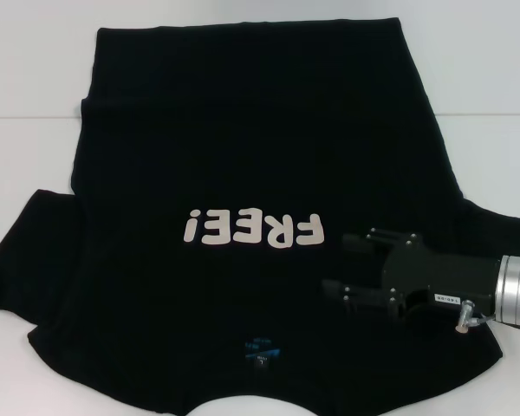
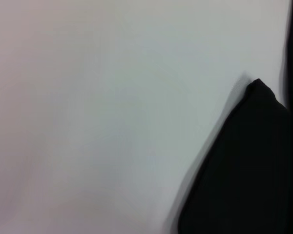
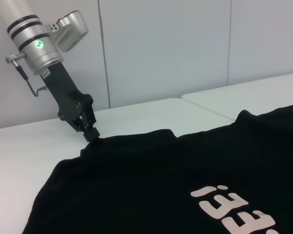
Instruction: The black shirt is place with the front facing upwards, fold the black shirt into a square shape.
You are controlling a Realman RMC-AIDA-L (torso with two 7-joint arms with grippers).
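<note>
Cloth covers most of the white table: the black shirt lies spread flat with its front up, the cream "FREE!" lettering reading upside down in the head view, and the small blue neck label near the edge closest to the robot. The hem lies at the far side of the table, with one sleeve stretched out to each side. The right gripper reaches in from the right over the shirt, just beside the end of the lettering, its two black fingers spread apart with nothing between them. The left gripper shows in the right wrist view, angled down at the left sleeve's edge, its fingertips still closing right at the cloth; whether they pinch fabric cannot be told. The left wrist view shows only bare table and a dark corner of shirt.
</note>
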